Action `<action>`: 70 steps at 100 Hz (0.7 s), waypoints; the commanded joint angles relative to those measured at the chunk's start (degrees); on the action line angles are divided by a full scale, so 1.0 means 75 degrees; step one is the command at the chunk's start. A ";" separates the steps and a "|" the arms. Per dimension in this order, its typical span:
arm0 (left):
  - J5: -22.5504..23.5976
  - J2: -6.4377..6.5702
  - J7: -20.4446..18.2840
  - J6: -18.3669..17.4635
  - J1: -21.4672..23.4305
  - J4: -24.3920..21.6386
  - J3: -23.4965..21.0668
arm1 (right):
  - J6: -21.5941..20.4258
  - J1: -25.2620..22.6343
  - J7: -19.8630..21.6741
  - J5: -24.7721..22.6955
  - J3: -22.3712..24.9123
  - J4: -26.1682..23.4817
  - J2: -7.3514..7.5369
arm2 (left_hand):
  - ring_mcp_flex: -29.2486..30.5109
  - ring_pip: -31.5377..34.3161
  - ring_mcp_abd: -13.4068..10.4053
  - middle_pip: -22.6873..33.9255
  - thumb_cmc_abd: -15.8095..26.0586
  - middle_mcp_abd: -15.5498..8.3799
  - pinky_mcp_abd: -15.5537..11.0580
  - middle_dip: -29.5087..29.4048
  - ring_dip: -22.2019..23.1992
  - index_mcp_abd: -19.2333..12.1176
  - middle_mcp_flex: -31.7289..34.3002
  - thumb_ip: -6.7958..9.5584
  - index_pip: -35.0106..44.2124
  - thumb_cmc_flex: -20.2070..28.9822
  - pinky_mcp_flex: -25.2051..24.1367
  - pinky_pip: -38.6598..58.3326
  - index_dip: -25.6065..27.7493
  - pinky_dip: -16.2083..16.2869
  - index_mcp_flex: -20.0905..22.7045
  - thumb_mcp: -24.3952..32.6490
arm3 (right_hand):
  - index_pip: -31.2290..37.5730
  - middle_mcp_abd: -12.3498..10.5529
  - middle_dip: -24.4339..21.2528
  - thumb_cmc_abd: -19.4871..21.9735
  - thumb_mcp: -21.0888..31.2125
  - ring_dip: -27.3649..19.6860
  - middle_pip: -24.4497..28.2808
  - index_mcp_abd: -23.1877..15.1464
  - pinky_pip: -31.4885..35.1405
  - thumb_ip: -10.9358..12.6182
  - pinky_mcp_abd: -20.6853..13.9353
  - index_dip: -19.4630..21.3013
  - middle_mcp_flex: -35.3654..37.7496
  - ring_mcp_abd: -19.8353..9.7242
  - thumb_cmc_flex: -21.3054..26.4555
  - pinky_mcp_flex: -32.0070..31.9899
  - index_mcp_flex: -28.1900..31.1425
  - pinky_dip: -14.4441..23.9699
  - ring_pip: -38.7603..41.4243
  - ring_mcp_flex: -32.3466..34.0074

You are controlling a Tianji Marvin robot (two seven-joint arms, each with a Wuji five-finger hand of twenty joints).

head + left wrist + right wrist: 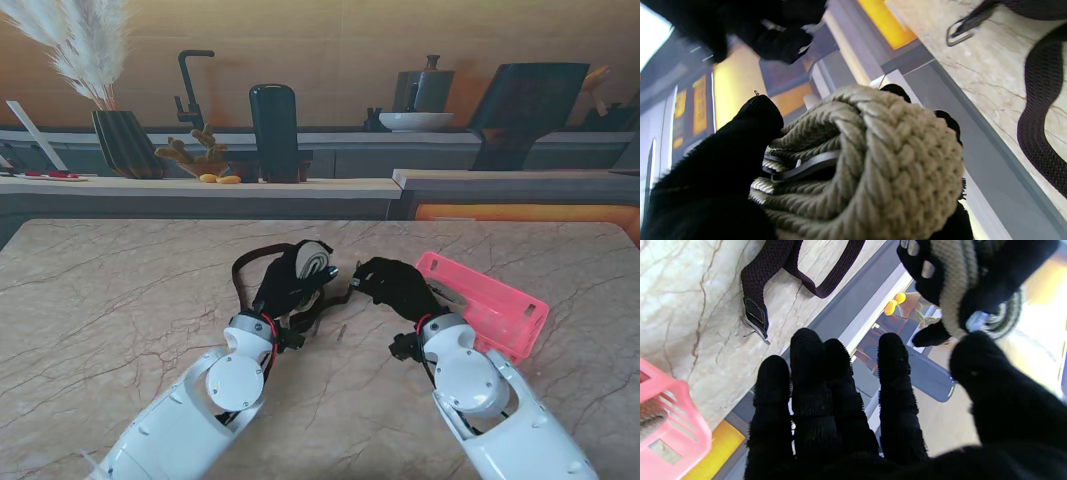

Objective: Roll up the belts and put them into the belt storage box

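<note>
Gripping a rolled beige braided belt (873, 160), your left hand (285, 280) has its black-gloved fingers (723, 160) wrapped round the coil, thumb on one side and the others behind it. You can see a flat metal buckle piece tucked inside the roll in the left wrist view. That hand is lifted off the marble table (120, 300), with the coil showing pale at its far end in the stand view.

Your right hand (395, 285) holds nothing: its fingers (806, 373) are stretched out and slightly apart, the thumb spread to one side. It sits just beside the left hand, fingertips pointing toward the beige coil, and whether the thumb touches it you cannot tell.

A dark woven belt (773, 270) lies loose on the table, looping around behind your left hand, its buckle end (755, 318) resting flat on the marble between the two hands.

The pink belt storage box (485, 305) stands on the table to the right of your right hand, close beside that wrist, angled away from you. Something brownish sits inside it, too blurred to name.
</note>
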 commanded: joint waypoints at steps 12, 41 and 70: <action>0.0994 0.0258 -0.0060 0.0058 -0.0299 0.0324 0.0170 | -0.0074 0.0057 -0.0035 -0.0440 -0.0118 -0.0067 0.0060 | 0.0934 0.1403 -0.0255 0.1686 -0.0026 -0.0746 0.0122 0.0554 0.0529 0.0055 0.0739 0.0444 -0.0998 -0.0057 0.0113 0.0424 -0.0275 0.0086 -0.0409 0.0888 | -0.0675 0.0232 -0.0050 0.0390 -0.1280 -0.0014 -0.0193 0.0635 -0.0114 0.0360 0.0336 0.0293 0.0379 0.0212 -0.1209 -0.0045 0.0334 0.0071 -0.0193 0.0099; 0.1925 0.0386 0.0126 -0.0116 -0.0522 0.0535 0.0462 | 0.0235 0.0709 0.0044 -0.0614 -0.0816 0.0285 0.0034 | 0.0874 0.1129 -0.0253 0.1507 -0.0318 -0.0860 0.0090 0.0502 0.0473 0.0136 0.0634 0.0382 -0.1294 -0.0240 0.0084 0.0276 -0.0397 0.0008 -0.0919 0.1045 | -0.1524 0.0315 -0.0360 0.0390 -0.1500 -0.0381 -0.0561 0.1151 -0.0153 0.0505 0.0703 0.0275 0.0803 0.0501 -0.1788 0.0165 0.0028 0.0004 -0.0707 0.0578; 0.2166 0.0394 0.0169 -0.0236 -0.0649 0.0639 0.0707 | 0.0715 0.1402 -0.0427 -0.0539 -0.1531 0.0759 -0.0200 | 0.0781 0.0979 -0.0222 0.1431 -0.0434 -0.0879 0.0086 0.0481 0.0452 0.0199 0.0531 0.0314 -0.1408 -0.0327 0.0024 0.0150 -0.0462 -0.0044 -0.1123 0.1128 | -0.1354 0.0187 -0.0778 0.0391 -0.1418 -0.0760 -0.0289 0.1647 0.0218 0.0502 0.0938 0.0379 0.2254 0.0539 -0.2013 0.0582 0.0848 -0.0212 -0.0748 0.1787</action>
